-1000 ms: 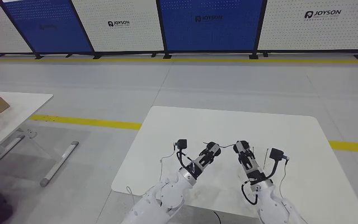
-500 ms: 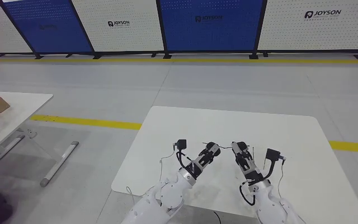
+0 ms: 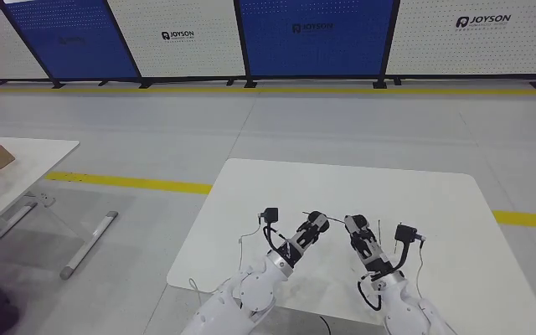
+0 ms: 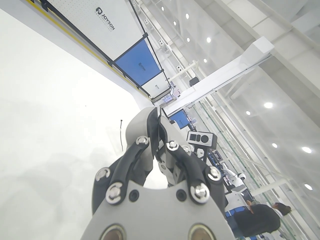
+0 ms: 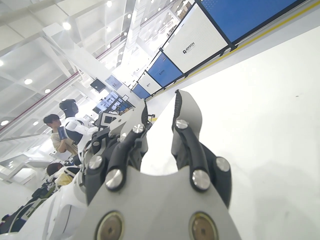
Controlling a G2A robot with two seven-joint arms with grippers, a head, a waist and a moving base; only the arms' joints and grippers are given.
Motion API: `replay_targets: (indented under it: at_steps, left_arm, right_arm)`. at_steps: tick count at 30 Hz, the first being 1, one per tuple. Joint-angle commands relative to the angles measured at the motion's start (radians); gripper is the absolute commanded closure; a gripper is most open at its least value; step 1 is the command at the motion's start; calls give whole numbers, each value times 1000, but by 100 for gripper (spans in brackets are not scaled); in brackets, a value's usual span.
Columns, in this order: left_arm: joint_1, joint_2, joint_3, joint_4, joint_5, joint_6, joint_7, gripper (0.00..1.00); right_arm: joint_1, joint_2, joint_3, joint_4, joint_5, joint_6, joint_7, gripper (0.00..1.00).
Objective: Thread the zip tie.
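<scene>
Clamping the zip tie (image 4: 158, 154), the left tool (image 4: 157, 112) sits beside the parted right tool (image 5: 160, 96).

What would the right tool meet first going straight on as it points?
Nothing close, it seems: the open right tool points across the white tabletop towards its far edge. The thin black zip tie in the left tool lies just beside that line; depth is unclear.

Bright, even light from round white ceiling lamps (image 4: 268, 105); glare washes the smooth white tabletop (image 5: 262, 126); wrist views bow straight lines near their edges.
</scene>
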Motion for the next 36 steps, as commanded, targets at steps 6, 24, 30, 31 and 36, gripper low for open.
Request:
replay_targets:
  at_steps: [6, 24, 30, 31, 36]
  left_arm:
    - [-2, 0, 5, 5, 4, 0, 11, 100]
    - [-3, 3, 19, 0, 4, 0, -16, 100]
    - [1, 7, 19, -11, -2, 0, -37, 100]
    - [2, 7, 20, -14, -3, 0, -41, 100]
    - [3, 10, 19, -17, -5, 0, -52, 100]
  right_arm:
    - [1, 2, -3, -3, -9, 0, 12, 89]
    - [6, 9, -1, -19, -15, 0, 70, 100]
    - [16, 8, 1, -18, -23, 30, 81, 100]
    - [18, 7, 0, -17, -25, 35, 83, 100]
    - [26, 6, -8, -16, -34, 38, 93, 100]
